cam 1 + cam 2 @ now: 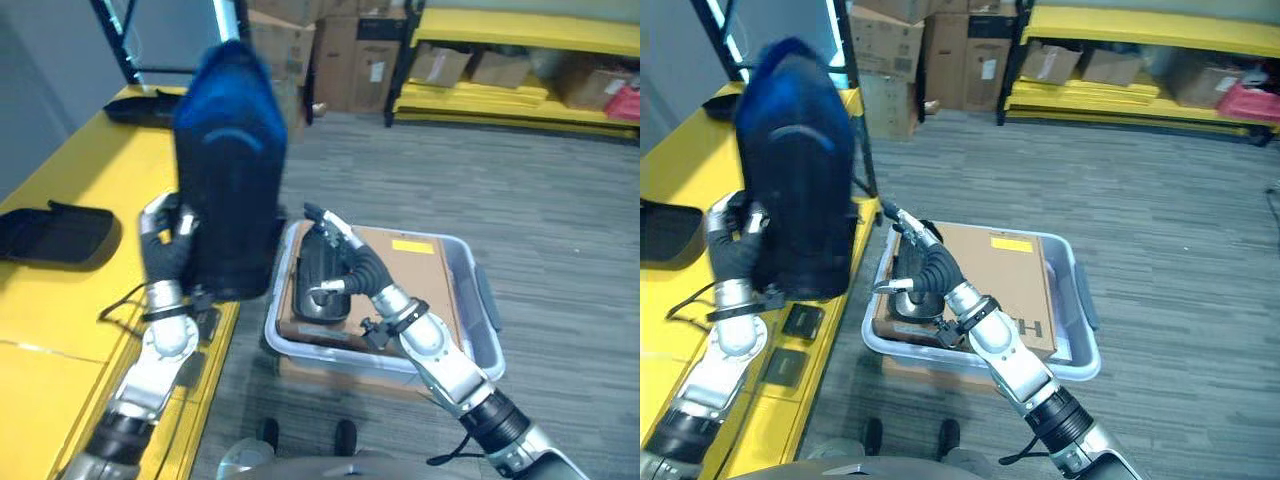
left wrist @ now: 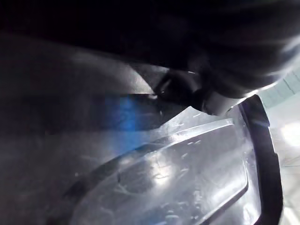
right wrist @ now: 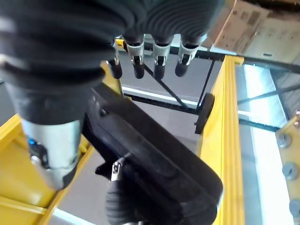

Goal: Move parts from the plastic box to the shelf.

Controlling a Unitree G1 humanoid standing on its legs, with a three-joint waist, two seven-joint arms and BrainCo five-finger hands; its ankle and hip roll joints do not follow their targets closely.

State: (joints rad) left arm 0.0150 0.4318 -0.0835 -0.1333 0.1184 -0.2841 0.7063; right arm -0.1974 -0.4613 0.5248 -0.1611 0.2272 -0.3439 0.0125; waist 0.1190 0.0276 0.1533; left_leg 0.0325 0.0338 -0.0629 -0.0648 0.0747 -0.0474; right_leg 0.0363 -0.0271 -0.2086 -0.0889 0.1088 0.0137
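With the left hand (image 1: 168, 240) curled round the edge of a big dark part (image 1: 228, 180) held upright at upper left over the yellow shelf (image 1: 90, 180), it should be lowered flat beside the parts lying there, while the right hand (image 1: 340, 262), fingers straight, hovers above the plastic box (image 1: 480, 300).

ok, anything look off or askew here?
Nothing damaged or spilled. The left hand holds a large dark part upright at the yellow shelf edge. The right hand hovers above another dark part lying in the plastic box.
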